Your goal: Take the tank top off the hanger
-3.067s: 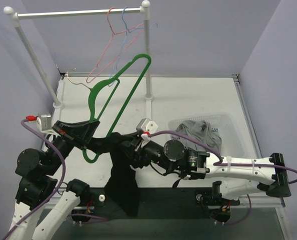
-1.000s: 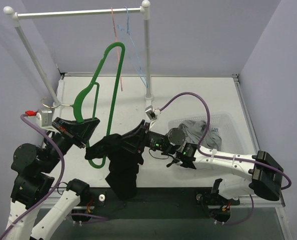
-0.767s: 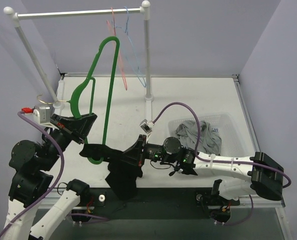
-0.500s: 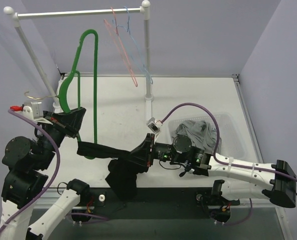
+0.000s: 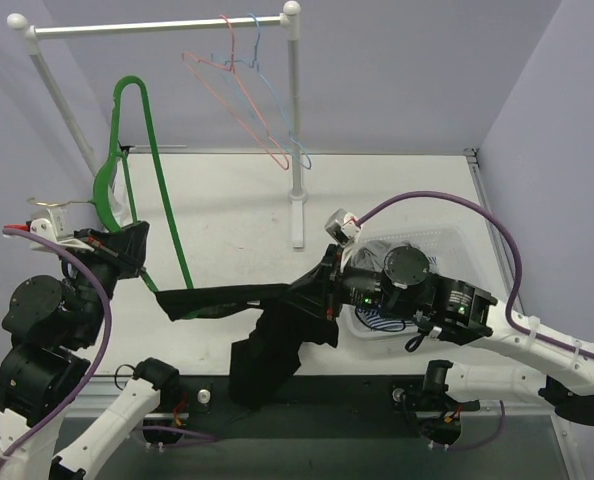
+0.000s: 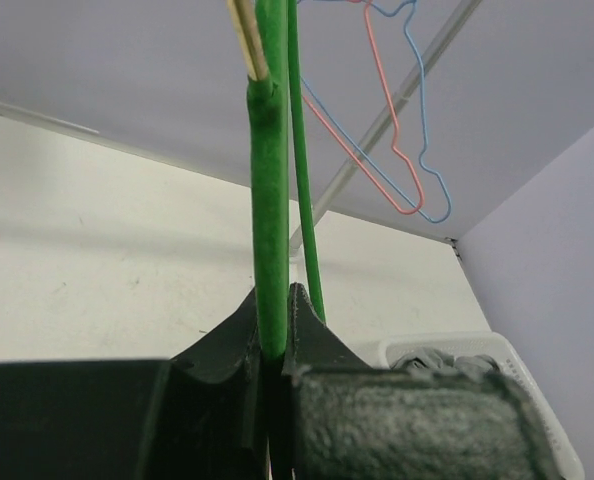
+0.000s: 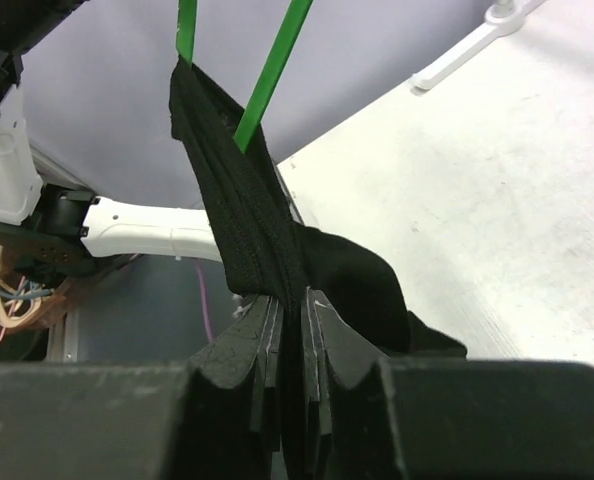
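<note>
Nearest the arm bases I am seeing one black tank top [image 5: 262, 350]. Its body is drooping over the near edge of the table [image 5: 397, 190]. One strap is stretching taut to the left, to the low end of the single green hanger [image 7: 273, 70], where it is wrapping round the green bars.

The right gripper [image 7: 295, 305] is pinching that strap. Its fingers are pressed narrow with black cloth bunched between them. In the wrist view the fabric is rising from the fingers straight up to the hanger.

Further left and a little back, the left gripper [image 6: 274, 310] is clamping the hanger's thick green shoulder, fingers squeezing it from both sides. The hanger is standing nearly upright out of that grip.

I am counting two arms and two grippers. Any markings on the motor housings are too small for me to read.

On the right at mid-table, one white slatted bin [image 6: 517, 375] is sitting partly hidden behind the right arm. It is holding a heap of grey garments [image 6: 429, 357], which I cannot count.

Along the far edge one white rack [image 5: 157, 25] is standing, with two posts and one rail. Two thin wire hangers are hanging near the rail's right end, one pink [image 5: 277, 160] and one blue [image 5: 303, 160], both askew.
</note>
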